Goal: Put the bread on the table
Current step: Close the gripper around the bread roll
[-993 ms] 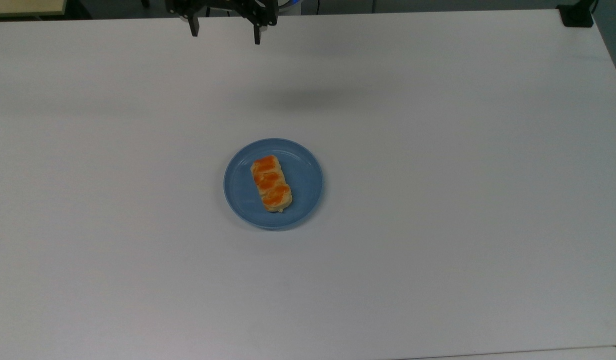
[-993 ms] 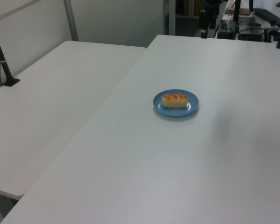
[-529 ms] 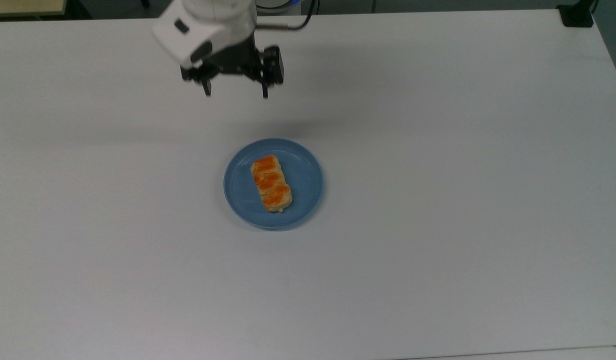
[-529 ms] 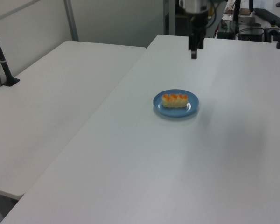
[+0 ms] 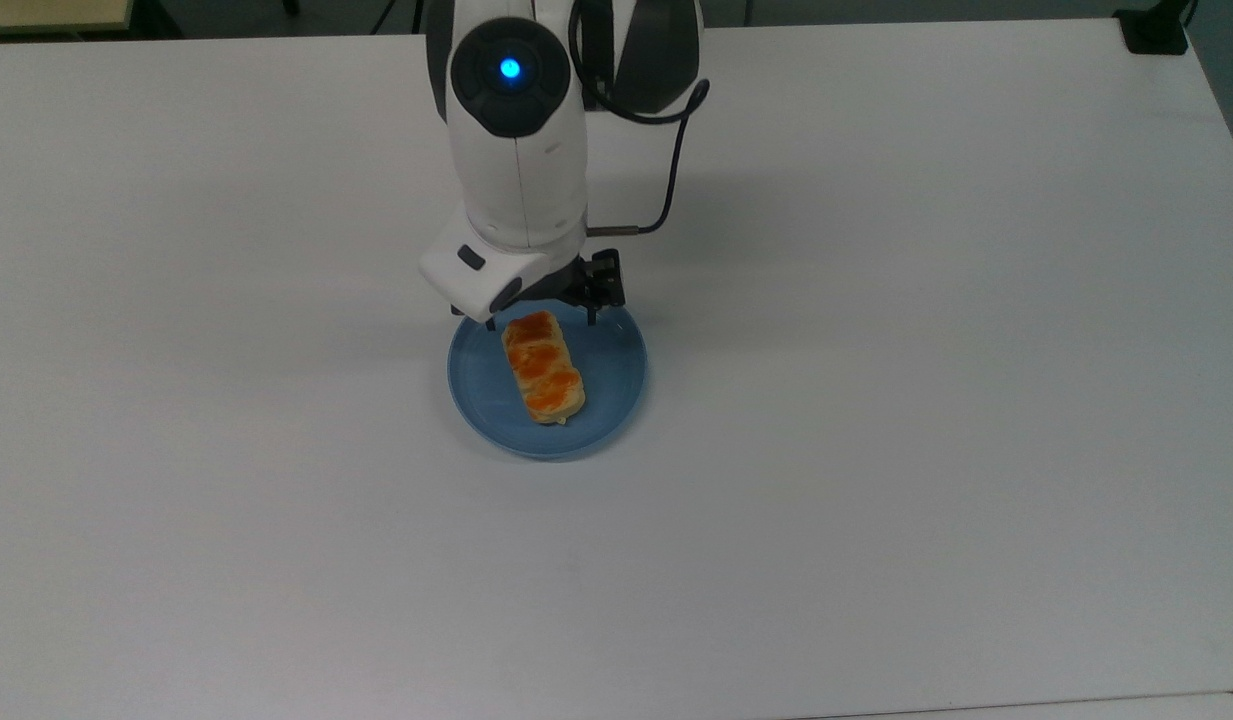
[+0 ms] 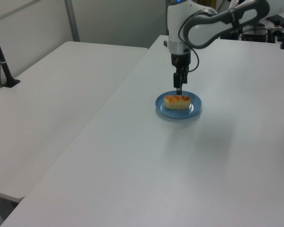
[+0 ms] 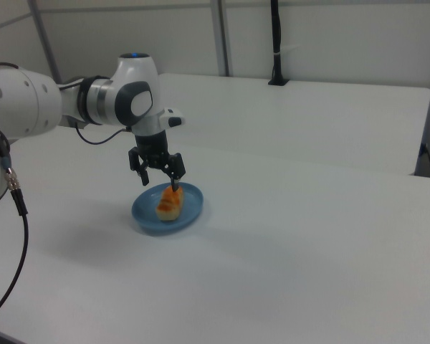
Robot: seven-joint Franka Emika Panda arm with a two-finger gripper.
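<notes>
The bread, a pale-tan bun with orange patches on top, lies on the round blue plate in the middle of the white table. It also appears as the bread and the bread. My gripper hangs open just above the bread's far end, one finger on each side of it. In the right view the gripper is a little above the bun, not touching it. From the left view the gripper points straight down.
A second white table adjoins on the left view's left, with a black post on it. A black clamp sits at the top view's far right corner. The white arm reaches over the table's far half.
The arm has swung from the table's far edge towards the plate and come down. The gripper now hangs over the bread's far end, still open. Bread and plate have not moved.
</notes>
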